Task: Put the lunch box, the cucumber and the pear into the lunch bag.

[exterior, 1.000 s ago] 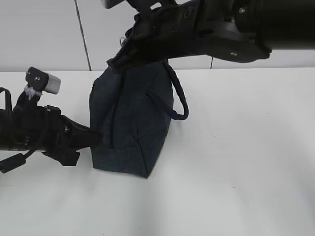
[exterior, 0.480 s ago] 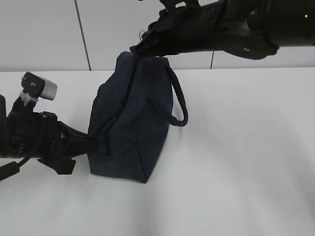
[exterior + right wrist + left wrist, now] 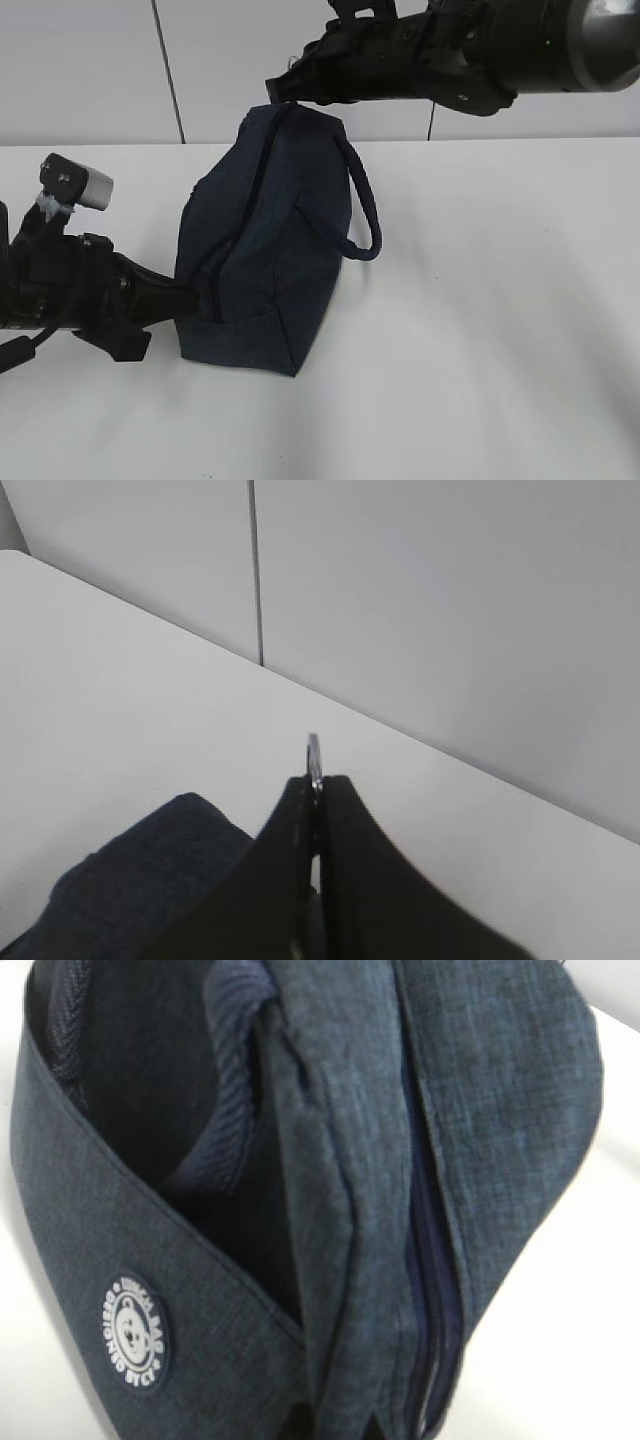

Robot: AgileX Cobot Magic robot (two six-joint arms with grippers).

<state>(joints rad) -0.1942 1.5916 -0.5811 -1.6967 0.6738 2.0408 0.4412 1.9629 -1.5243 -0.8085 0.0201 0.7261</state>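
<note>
The dark navy lunch bag stands upright on the white table, with its loop handle hanging on the right side. Its zipper runs from the top down the left side. My left gripper is shut on the bag's fabric low on the left, by the zipper's lower end. The left wrist view is filled by the bag and its zipper. My right gripper sits at the bag's top corner. It is shut on the metal ring pull. The lunch box, the cucumber and the pear are out of view.
The white table stretches to the right of the bag and in front of it. A pale wall with a vertical seam stands close behind. A round bear logo patch marks the bag's front pocket.
My right gripper has moved slightly down and to the right along the bag's top, keeping the ring pull. The bag's top has shifted with it. My left arm has dropped slightly.
</note>
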